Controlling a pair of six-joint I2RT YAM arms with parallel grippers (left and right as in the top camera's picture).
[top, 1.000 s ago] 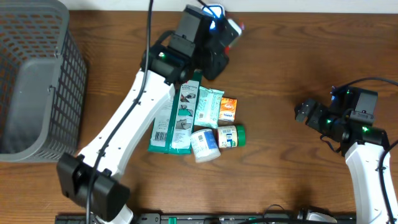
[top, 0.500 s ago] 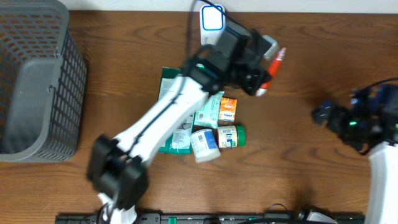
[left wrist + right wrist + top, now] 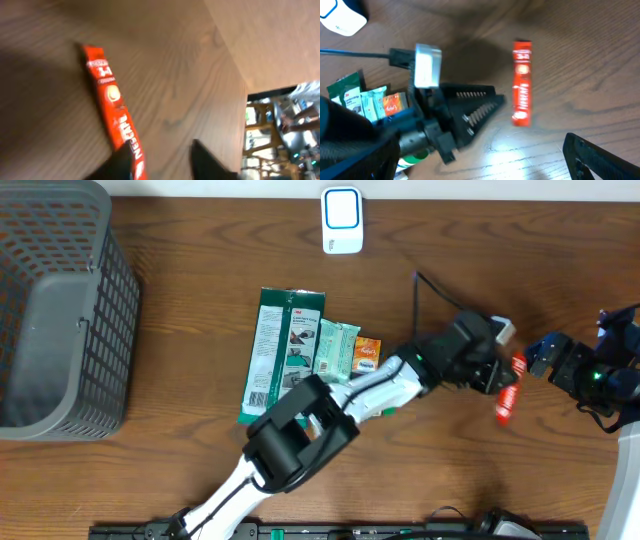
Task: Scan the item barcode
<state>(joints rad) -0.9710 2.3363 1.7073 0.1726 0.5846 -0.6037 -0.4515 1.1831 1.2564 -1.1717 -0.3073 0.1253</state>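
Now left gripper (image 3: 501,101) parted, gripping nothing; red sachet (image 3: 522,82) flat just ahead of tips, probably laid within reach of right gripper (image 3: 550,359), jaws wide, empty.

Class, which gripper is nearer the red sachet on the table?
Left. The left gripper is right beside the red sachet, on its table-centre side; the right gripper stands slightly farther off on the opposite side.

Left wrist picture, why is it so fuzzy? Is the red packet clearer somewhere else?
Left wrist view: soft and blurry all over, yet the red packet shows readable Nescafe lettering; dark shadow at left. Right wrist view: whole packet shows, lettering smudged, white glare on the table below it. Overhead view: evenly lit, packet small and smeared.
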